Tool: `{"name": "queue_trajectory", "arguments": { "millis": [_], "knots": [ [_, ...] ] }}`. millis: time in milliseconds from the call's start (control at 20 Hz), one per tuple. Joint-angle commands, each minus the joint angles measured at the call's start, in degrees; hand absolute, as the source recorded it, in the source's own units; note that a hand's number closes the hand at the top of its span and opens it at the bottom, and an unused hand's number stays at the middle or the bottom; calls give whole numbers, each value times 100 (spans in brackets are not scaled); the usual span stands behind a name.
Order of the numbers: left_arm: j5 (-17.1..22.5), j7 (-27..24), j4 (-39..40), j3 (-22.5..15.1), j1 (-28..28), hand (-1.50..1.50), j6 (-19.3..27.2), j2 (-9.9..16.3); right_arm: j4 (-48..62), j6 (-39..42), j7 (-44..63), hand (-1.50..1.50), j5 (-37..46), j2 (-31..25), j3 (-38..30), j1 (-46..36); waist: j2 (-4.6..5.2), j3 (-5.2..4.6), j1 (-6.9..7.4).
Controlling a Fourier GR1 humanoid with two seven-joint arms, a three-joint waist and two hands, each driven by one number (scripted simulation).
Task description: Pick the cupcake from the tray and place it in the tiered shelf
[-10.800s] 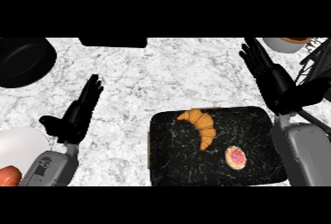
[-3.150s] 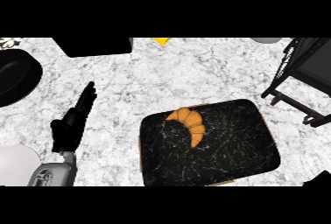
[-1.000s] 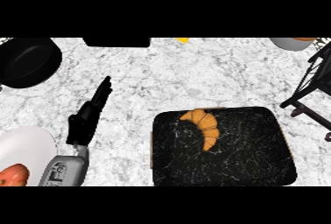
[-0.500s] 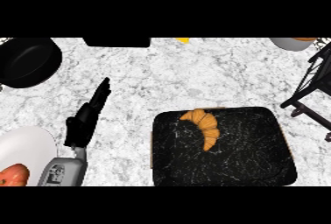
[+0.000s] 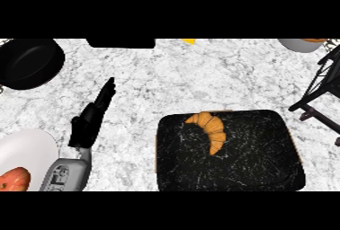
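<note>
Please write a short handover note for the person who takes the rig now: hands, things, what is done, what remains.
Left hand: open, fingers straight, resting over the counter left of the tray, holding nothing.
Right hand: not in view.
Tray: only a croissant lies on it; no cupcake shows there.
Shelf: only part of its black frame shows at the right edge; its tiers are out of view.
Done: the cupcake is off the tray.
Left: I cannot tell whether the cupcake is in the shelf. Check the shelf and the right hand first.
</note>
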Motion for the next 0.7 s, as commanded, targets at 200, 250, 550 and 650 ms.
{"name": "queue_trajectory", "arguments": {
  "millis": [200, 250, 550, 650],
  "knots": [
    [-212, -28, -183, -242, 258, 0, 168, -203, 1240, 165, -452, 150, 525, 310, 275, -977, 6, 4, 26],
    [-51, 134, -171, -2, 62, 0, 45, -12, 1504, 86, -721, 150, 663, 296, 266, -1013, 18, 6, 40],
    [-115, -84, -7, -103, 27, 0, 48, -99, 1832, -1390, -394, -150, 1443, 112, 430, -918, 25, 5, 24],
    [-22, -304, 236, 83, -24, 0, -59, 56, 2209, -1299, -355, -150, 1587, 54, 480, -1203, 37, 5, 41]
  ]
}}
